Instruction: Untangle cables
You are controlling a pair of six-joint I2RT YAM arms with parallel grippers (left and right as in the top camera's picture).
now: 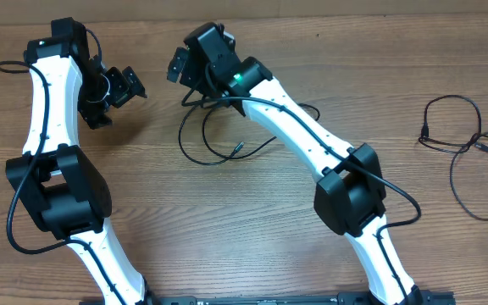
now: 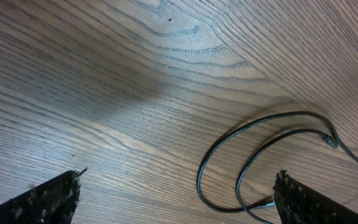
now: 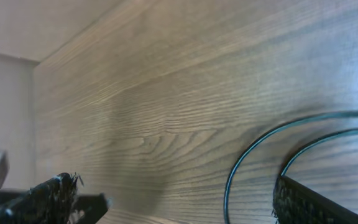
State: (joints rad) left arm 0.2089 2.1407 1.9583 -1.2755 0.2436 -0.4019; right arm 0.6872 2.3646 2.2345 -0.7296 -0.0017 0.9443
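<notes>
**woodgrain_88:** Cables (image 1: 183, 142) in two lots on the table (image 1: 252, 246), well apart. Starting left: left gripper (image 1: 114, 98) hanging over bare wood, jaws wide apart, holding nothing.

**yam_fan:** Yep. Next over, looped strand (image 2: 199, 180) lying flat mid-table, partly under the right arm (image 1: 303, 135), small plug (image 1: 237, 146) pointing into the loop. Then right gripper (image 3: 176, 190) near the loop's top end, jaws spread too, gripping nothing.

**woodgrain_88:** And far right, loose strands (image 1: 452, 174) crossing each other by the table edge, well away from both grippers. Can't tell how many cords there.
</notes>
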